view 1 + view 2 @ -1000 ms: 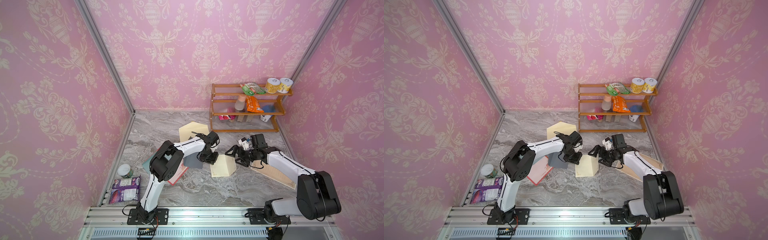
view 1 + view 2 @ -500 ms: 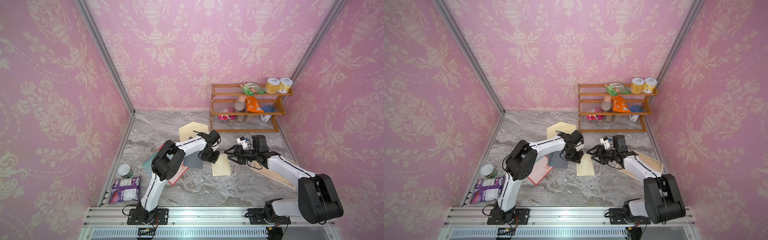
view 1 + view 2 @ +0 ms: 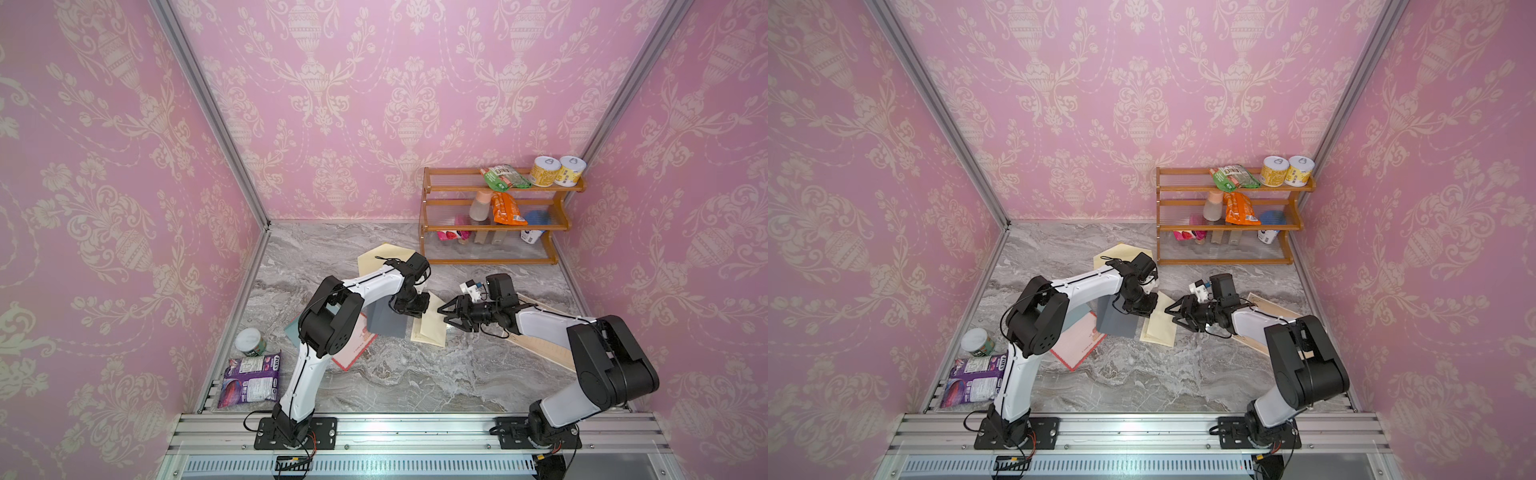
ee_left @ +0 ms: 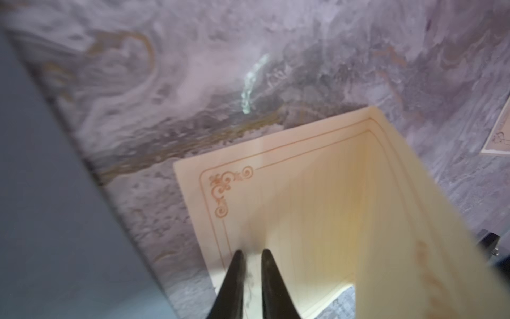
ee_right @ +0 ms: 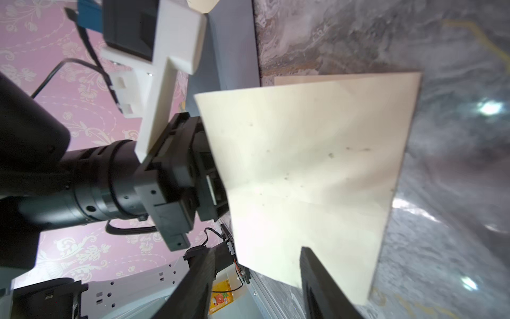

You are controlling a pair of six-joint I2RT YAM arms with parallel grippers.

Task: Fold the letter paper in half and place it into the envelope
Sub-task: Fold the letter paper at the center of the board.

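Observation:
The cream letter paper (image 3: 432, 328) (image 3: 1160, 330) lies on the marble floor, folded over itself. In the left wrist view its lower half (image 4: 276, 193) shows an orange ornamental border, and the upper half rises beside it. My left gripper (image 3: 415, 313) (image 4: 251, 252) points down onto the lower half, its fingers (image 4: 237, 276) a narrow gap apart. My right gripper (image 3: 444, 318) (image 5: 256, 250) hovers open at the paper's right edge; the upper half's blank back (image 5: 303, 165) lies in front of it, not pinched. A cream envelope (image 3: 380, 259) (image 3: 1115, 254) lies behind the left arm, partly hidden.
A grey sheet (image 3: 386, 322) lies just left of the paper, over teal and pink cards (image 3: 355, 349). Another bordered sheet (image 3: 540, 340) lies under the right arm. A wooden shelf (image 3: 494, 216) stands at the back right. A tin (image 3: 250, 341) and purple packet (image 3: 249, 380) sit front left.
The paper's right half has swung from spread open to folded over leftward, still raised off the lower half. The right jaws have narrowed from full width. The left jaws have parted slightly.

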